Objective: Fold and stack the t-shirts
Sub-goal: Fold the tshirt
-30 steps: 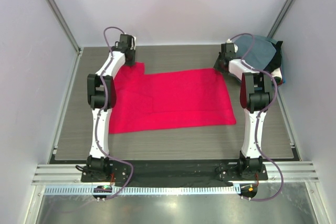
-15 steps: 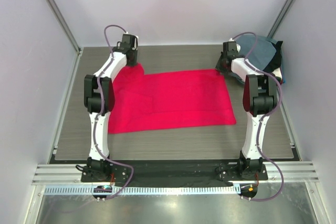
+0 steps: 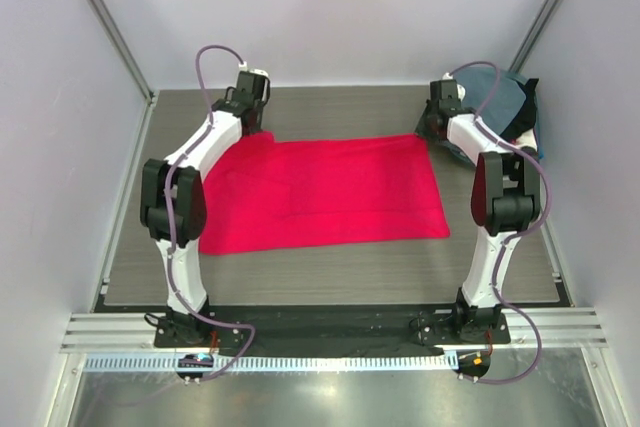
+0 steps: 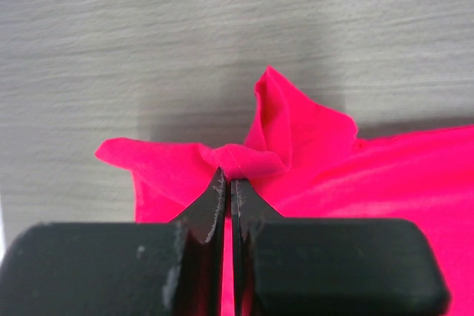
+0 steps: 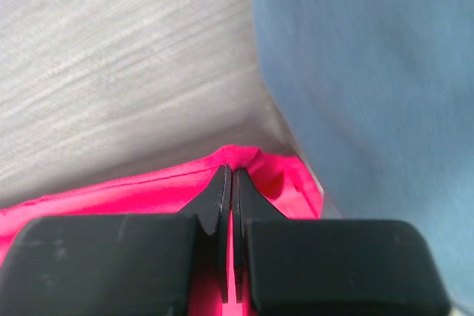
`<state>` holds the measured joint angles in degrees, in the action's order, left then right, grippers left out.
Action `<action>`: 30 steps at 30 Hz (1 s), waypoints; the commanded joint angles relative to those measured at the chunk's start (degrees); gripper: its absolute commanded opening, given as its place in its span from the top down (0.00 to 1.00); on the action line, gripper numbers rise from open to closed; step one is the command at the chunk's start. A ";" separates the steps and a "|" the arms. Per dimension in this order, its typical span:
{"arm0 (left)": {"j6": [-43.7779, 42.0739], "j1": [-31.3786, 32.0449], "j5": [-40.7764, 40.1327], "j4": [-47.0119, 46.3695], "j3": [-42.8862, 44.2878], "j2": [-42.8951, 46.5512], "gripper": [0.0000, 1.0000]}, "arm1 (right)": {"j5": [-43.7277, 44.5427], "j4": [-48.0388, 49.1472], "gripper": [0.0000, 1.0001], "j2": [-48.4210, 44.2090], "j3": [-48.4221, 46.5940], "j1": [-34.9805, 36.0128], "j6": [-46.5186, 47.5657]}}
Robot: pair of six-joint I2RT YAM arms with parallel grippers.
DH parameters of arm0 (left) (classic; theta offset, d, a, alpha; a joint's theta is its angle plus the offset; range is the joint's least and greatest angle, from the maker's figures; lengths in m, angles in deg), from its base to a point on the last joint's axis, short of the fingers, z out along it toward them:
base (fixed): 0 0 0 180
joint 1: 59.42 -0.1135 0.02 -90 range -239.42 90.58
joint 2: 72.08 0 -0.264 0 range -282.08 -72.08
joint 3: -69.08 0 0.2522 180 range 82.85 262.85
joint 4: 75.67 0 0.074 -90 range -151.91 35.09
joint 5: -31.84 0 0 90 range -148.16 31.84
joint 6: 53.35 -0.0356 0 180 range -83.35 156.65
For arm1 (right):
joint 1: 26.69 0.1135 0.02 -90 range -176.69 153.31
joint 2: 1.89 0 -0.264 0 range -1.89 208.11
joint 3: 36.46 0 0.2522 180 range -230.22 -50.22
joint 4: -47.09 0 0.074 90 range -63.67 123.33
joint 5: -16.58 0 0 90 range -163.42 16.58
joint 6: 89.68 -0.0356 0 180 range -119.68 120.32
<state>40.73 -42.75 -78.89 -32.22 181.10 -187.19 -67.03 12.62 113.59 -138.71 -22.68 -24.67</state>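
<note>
Both elbows have swung outward since a second ago: left elbow (image 3: 165,209) toward the left wall, right elbow (image 3: 505,199) toward the right wall. The far left corner of the red t-shirt (image 3: 320,192) stuck out toward the back as a notch then. Now it is drawn in and the far hem runs nearly straight between my two pincers.

My left pincer (image 3: 260,129) sits at the far left corner of the shirt. In the left wrist view this pincer (image 4: 226,179) is clenched, fingers pressed together on a bunched fold of the red t-shirt (image 4: 311,153). The cloth puckers up in a small peak just past the tips, with bare tabletop (image 4: 222,20) beyond.

My right pincer (image 3: 433,130) is at the far right corner. In the right wrist view it (image 5: 228,175) is clenched too, grasping the edge of the red t-shirt (image 5: 111,190); a thin red strip shows between the fingers.

The shirt is spread across the middle of the tabletop (image 3: 330,272), its far edge lifted and its near part still lying on the table, long side running left to right, and only the two far corners are pinched.

The grey-blue t-shirt (image 3: 498,97) lies heaped in the far right corner, just beside my right pincer, and fills the right side of the right wrist view (image 5: 370,72). Dark cloth (image 3: 528,107) shows at the heap's right edge; I can't tell the rest of the heap.
</note>
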 commanded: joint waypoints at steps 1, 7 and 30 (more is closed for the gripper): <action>0.41 2.23 -6.24 -2.53 -2.89 5.50 1.00 | 0.99 -0.12 0.99 -5.35 2.00 -0.06 -0.49; 1.89 3.99 -9.59 -2.18 -9.21 10.51 1.00 | 1.25 0.06 0.99 -10.09 6.30 0.21 -0.93; 8.49 7.33 -14.77 -6.06 -30.76 29.24 1.00 | 3.27 3.39 0.98 -18.36 20.80 1.17 -3.75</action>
<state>48.44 -36.46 -90.41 -36.52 150.79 -160.83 -65.13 13.34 98.55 -118.92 -21.66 -27.32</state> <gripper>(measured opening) 0.009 0.030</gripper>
